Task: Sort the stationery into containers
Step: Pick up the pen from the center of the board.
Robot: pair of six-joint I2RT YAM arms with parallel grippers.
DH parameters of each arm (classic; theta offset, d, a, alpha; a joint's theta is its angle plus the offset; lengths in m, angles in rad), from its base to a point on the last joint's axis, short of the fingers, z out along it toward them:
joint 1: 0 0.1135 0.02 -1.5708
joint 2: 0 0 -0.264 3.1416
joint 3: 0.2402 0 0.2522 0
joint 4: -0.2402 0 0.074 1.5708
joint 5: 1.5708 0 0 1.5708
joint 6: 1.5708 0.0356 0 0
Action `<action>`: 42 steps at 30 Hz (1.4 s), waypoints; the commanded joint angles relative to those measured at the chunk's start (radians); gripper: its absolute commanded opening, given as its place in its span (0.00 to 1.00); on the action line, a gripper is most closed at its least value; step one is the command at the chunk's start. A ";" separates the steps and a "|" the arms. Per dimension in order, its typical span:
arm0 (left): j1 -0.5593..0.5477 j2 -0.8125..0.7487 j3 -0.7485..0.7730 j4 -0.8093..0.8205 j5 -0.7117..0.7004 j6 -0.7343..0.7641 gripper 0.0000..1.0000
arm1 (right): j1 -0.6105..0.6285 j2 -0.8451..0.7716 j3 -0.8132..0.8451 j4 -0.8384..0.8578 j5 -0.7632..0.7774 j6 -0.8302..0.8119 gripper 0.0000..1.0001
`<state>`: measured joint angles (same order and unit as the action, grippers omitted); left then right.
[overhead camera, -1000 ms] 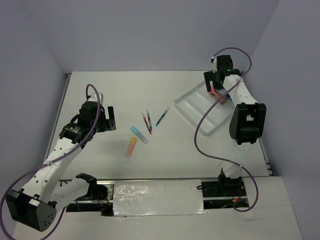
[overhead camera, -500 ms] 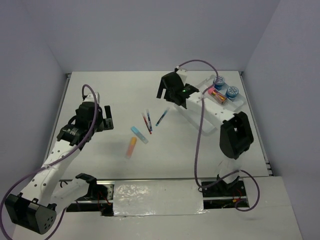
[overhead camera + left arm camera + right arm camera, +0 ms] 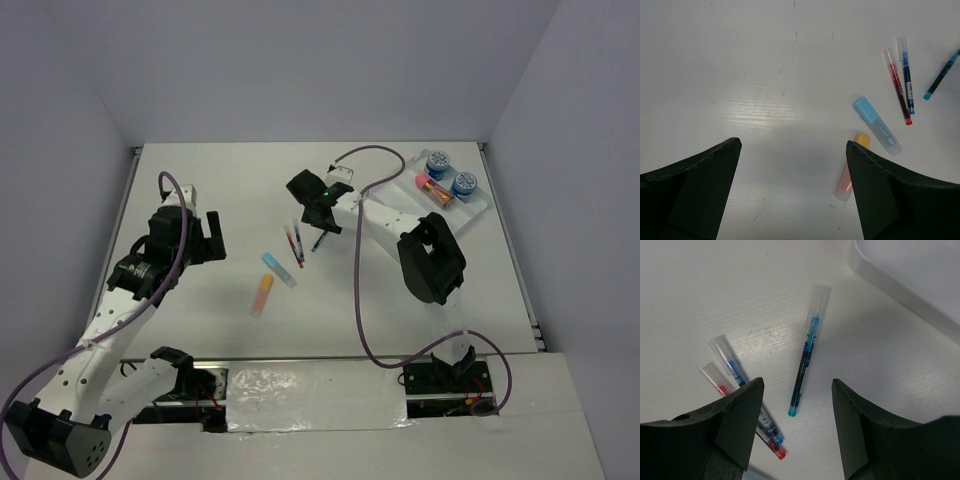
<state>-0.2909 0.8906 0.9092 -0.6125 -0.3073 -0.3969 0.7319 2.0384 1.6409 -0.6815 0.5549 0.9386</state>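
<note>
The white tray [image 3: 476,207] sits at the back right and holds two blue jars [image 3: 437,162] and the pink-orange tube [image 3: 432,186]. My right gripper [image 3: 318,212] is open and empty, above the teal-blue pen [image 3: 807,350], which lies between its fingers in the right wrist view. The blue pen [image 3: 732,362] and red pen [image 3: 715,377] lie just left of it. My left gripper [image 3: 212,238] is open and empty, left of the light-blue bar [image 3: 877,125] and orange bar [image 3: 850,170], hovering over bare table [image 3: 792,142].
The tray's near corner [image 3: 900,285] shows at the upper right of the right wrist view. The right arm's link [image 3: 430,262] lies across the tray's near part. Walls enclose the table at the back and sides.
The right arm swung from the tray leftward to above the pens, leaving the pink-orange tube in the tray beside the jars. The left gripper shifted slightly.
</note>
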 commanded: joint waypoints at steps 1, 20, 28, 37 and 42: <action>0.004 -0.021 -0.003 0.031 0.031 -0.005 0.99 | -0.015 0.075 0.086 -0.039 0.045 0.031 0.65; 0.001 -0.047 -0.006 0.030 0.033 -0.007 0.99 | -0.032 0.149 -0.035 0.033 -0.075 0.000 0.27; 0.001 -0.050 -0.009 0.026 0.023 -0.007 0.99 | -0.022 0.060 -0.171 0.291 -0.327 -0.333 0.08; -0.008 -0.048 -0.007 0.025 0.002 -0.008 0.99 | -0.080 -0.210 -0.222 0.432 -0.774 -0.918 0.00; -0.013 -0.047 -0.010 0.026 0.002 -0.010 0.99 | -0.146 -0.297 -0.170 0.228 -0.647 -1.248 0.00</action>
<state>-0.2970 0.8555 0.9089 -0.6121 -0.2901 -0.3973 0.6392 1.8145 1.4143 -0.3756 -0.1207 -0.0315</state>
